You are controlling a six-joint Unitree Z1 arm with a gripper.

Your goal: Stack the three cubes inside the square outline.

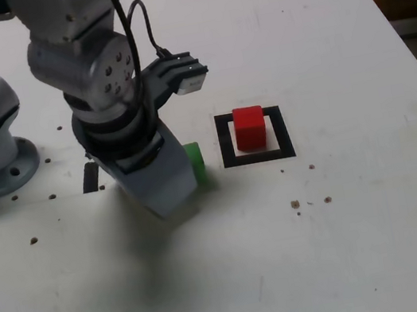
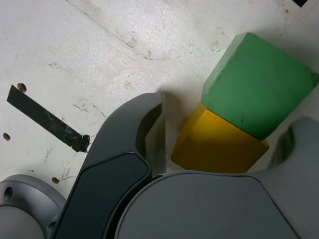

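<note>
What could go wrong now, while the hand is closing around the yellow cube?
1. The green cube touches the yellow cube between the fingers, so the hand may push it away or pinch both.
2. The yellow cube sits turned against the fingers, so it may twist or slip when lifted.
3. A poor grip could later knock the red cube out of the square outline.

**Arm bent low, jaws parted near the worktop**

The arm [image 1: 89, 72] reaches down from its base at the exterior view's left, the wrist angled steeply toward the worktop. The gripper [image 2: 224, 144] points downward, its grey housing filling much of the wrist view. The jaws stand apart, one dark curved finger on one side and a lighter grey one opposite, with a gap between them.
</note>
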